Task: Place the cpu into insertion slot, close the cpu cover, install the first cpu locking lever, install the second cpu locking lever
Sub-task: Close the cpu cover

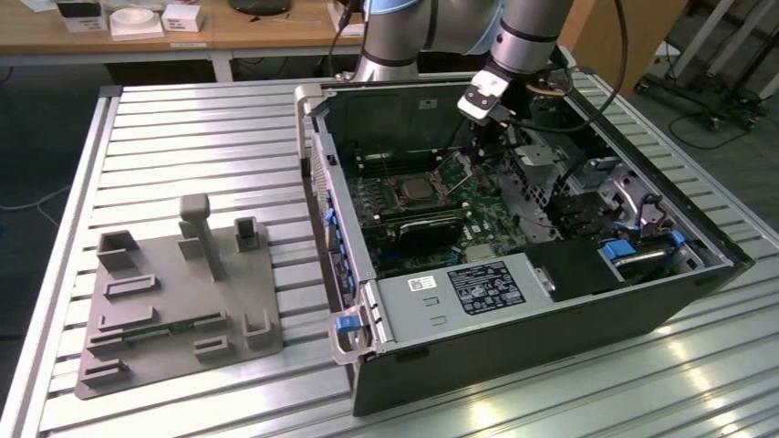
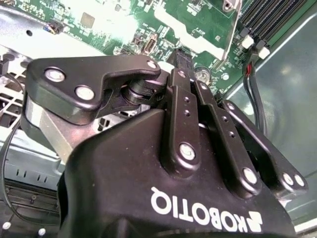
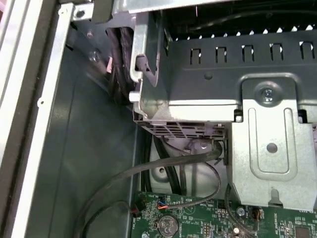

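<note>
In the exterior view an open computer case [image 1: 512, 301] lies on the slatted table. On its green motherboard [image 1: 487, 224] the insertion slot [image 1: 408, 192] shows a silvery-grey square in its middle, the cpu [image 1: 410, 190]. The cpu cover [image 1: 389, 185] stands open to the right of it as a raised metal frame. My gripper [image 1: 470, 157] reaches down into the case just to the exterior view's right of the slot. In the second wrist view my gripper [image 2: 182, 55] has its black fingers [image 2: 184, 94] drawn together above the green board, shut, and nothing shows between them.
A grey power supply box [image 1: 469, 287] with a white label fills the case's near end. A metal drive cage [image 3: 267, 124] and cables [image 3: 173, 171] stand close by the gripper. Black memory slots [image 2: 270, 15] run beside the socket. A grey fixture plate [image 1: 182, 301] lies on the table.
</note>
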Controlling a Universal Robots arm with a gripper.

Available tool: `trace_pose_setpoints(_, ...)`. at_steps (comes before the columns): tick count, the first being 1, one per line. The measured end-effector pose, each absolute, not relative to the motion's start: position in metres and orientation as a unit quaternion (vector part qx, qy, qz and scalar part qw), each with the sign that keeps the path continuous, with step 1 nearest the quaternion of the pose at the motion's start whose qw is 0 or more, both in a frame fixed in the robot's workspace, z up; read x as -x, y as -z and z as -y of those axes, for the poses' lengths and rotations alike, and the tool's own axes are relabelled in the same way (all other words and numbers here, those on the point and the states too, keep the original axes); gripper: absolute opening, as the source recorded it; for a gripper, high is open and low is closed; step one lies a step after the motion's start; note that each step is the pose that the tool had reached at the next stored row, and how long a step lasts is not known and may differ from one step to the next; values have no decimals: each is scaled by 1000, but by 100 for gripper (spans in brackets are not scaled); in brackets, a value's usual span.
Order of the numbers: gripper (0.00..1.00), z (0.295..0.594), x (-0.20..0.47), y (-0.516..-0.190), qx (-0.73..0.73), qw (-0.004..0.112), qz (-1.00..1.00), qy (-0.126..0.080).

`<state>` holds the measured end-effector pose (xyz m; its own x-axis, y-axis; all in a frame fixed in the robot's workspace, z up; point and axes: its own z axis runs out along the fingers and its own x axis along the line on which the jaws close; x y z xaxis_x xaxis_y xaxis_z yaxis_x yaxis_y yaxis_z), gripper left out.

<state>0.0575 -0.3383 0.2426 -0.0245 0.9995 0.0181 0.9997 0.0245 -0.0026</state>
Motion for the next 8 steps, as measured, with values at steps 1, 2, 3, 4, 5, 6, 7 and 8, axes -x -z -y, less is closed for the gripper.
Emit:
trace_pose_setpoints(1,11,338,-57,-243,698,8,716,5)
trace_pose_setpoints(2,11,338,-57,-242,698,8,716,5)
trace_pose_setpoints(3,11,338,-57,-242,698,9,716,5)
trace_pose_setpoints(4,11,338,-56,-242,698,9,716,5)
trace_pose_setpoints(5,11,338,-56,-242,698,10,716,4)
trace_pose_setpoints(6,11,338,-55,-242,698,10,716,4)
trace_pose_setpoints(7,11,338,-54,-242,698,10,716,4)
trace_pose_setpoints(8,11,338,-53,-241,698,11,716,4)
